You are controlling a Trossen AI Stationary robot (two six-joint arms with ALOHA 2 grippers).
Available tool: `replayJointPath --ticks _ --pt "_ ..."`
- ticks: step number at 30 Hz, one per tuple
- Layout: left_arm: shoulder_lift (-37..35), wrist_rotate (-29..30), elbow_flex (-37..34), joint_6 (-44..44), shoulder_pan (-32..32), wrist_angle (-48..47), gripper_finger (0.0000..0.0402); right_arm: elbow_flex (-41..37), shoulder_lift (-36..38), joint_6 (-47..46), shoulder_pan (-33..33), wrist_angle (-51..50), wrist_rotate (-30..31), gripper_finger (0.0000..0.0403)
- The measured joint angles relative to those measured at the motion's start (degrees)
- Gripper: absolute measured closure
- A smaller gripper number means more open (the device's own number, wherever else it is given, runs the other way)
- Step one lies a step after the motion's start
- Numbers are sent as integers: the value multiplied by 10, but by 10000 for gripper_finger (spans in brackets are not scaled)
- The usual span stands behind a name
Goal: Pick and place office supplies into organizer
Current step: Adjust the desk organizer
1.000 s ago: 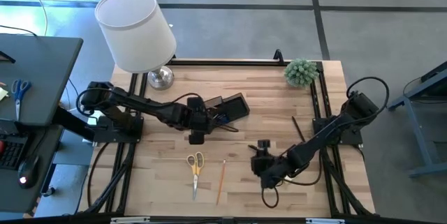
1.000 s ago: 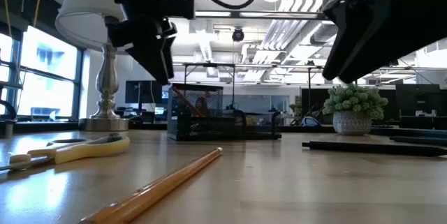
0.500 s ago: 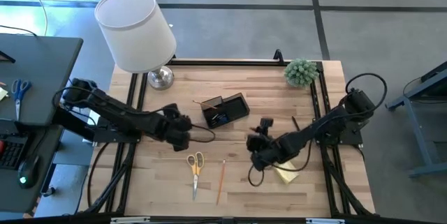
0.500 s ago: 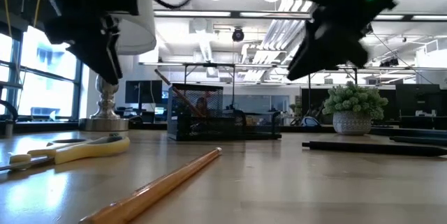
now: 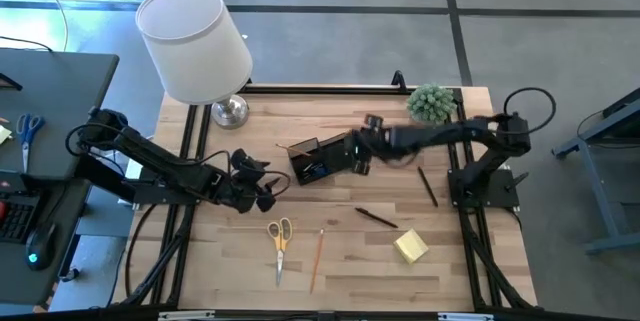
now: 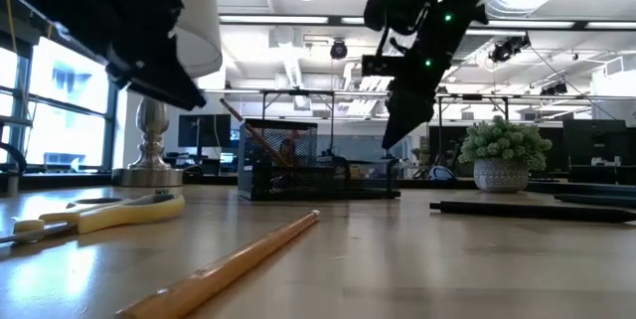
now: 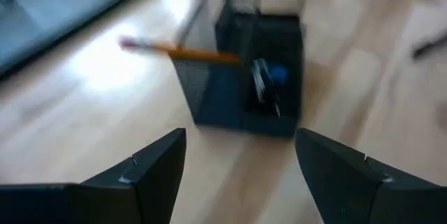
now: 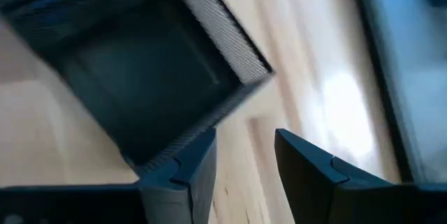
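my right gripper (image 5: pixel 362 153) hovers over the black mesh organizer (image 5: pixel 322 158), fingers parted, empty — centre on one compartment before lowering.

arms: dark, jointed | cables: black loops (green lights on one arm)

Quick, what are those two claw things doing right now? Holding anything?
Left end effector: open, holding nothing, near the organizer.
Right end effector: open, nothing between its fingers, over the organizer's edge.
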State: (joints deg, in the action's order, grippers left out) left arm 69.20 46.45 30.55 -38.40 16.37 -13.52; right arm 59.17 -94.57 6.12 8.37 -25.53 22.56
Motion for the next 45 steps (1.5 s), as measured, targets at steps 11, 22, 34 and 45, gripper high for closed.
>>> replayJointPath --ticks 11,22,34,45 --pt "0 28 -5 -19 105 36 142 94 -28 291 101 36 -168 263" --pt "-7 18 -5 -33 115 38 142 314 -202 319 119 -197 -213 263" --pt "-7 27 -5 -56 151 31 142 305 -249 288 129 -160 -229 286" --pt "-7 28 -5 -71 156 31 142 305 -238 198 118 -231 -224 389"
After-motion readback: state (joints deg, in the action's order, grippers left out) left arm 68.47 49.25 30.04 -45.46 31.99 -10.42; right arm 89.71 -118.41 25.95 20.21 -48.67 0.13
